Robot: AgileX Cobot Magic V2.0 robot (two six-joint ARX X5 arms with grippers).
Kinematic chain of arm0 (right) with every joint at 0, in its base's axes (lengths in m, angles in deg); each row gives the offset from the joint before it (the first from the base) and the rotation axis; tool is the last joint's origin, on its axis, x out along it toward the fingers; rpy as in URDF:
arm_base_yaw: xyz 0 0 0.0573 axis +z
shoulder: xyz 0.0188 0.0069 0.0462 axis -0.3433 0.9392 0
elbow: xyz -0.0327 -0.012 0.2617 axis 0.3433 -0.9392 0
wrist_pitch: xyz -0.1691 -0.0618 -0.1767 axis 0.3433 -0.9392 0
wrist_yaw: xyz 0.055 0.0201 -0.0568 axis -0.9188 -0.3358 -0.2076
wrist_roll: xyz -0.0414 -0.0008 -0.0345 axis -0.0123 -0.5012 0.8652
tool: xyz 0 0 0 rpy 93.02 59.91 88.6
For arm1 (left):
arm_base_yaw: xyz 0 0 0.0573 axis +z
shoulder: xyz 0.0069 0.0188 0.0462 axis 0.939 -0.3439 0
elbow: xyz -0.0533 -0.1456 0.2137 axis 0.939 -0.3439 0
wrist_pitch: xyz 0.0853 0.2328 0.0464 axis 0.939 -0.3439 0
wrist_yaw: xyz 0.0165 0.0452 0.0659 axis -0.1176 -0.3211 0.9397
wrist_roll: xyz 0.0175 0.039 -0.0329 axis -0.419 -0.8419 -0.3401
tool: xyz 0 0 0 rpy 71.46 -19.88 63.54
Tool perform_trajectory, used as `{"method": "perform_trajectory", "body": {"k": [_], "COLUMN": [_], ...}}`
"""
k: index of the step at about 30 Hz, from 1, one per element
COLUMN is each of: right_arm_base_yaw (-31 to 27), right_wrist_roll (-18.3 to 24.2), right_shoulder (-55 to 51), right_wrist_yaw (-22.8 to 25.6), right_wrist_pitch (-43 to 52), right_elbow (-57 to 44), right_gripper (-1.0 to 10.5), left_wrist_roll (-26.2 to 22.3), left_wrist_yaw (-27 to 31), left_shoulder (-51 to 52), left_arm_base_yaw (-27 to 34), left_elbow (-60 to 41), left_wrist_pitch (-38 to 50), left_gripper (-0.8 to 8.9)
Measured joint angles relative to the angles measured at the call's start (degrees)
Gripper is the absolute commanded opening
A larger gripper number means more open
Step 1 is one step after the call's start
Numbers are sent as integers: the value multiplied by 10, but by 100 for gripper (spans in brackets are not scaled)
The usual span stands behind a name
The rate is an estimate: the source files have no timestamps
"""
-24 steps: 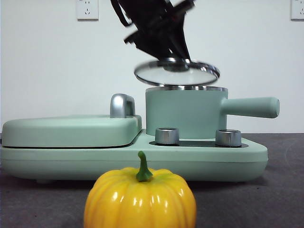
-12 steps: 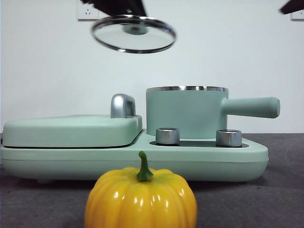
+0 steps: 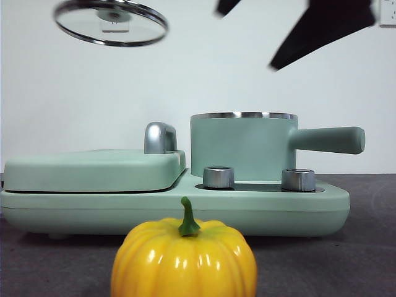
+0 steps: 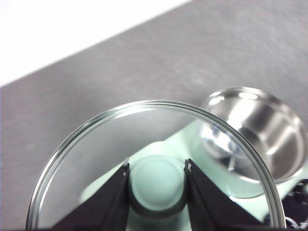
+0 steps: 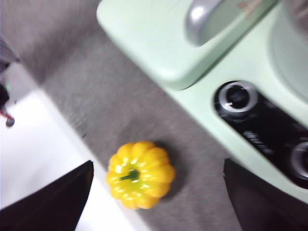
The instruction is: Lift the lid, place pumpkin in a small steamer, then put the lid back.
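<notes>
Left claw (image 4: 157, 192) pinching lid (image 3: 111, 23) knob, high above appliance. Right claw (image 5: 156, 202) spread above pumpkin (image 3: 184, 262) near counter's front edge. Glossy ribs may slip; lid could tilt loose. Small steamer (image 3: 242, 146) open.

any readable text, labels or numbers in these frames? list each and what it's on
None readable.
Faint reddish mark on the griddle cover by its steel handle: too blurred to read.
Pale markings on the black control panel beside the knobs: too blurred to read.
Lid, steamer, pumpkin: no text visible.
</notes>
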Motion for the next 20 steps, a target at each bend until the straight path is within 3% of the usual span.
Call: {"method": "perform_trajectory", "body": {"k": [7, 20], "right_arm_base_yaw": [64, 99], "right_wrist_roll": [-10, -10], "right_shoulder": [92, 196], "right_wrist_yaw": [30, 43], "right_wrist_pitch": [-1, 0], "right_elbow": [8, 8], "right_gripper": [556, 613], "left_wrist_roll": [2, 15], "left_wrist_yaw": [0, 0], "left_shoulder": [100, 265], "left_arm_base_yaw": [25, 22], "left_elbow": [-129, -303], "left_wrist_pitch": [31, 66], "left_gripper": [7, 7]}}
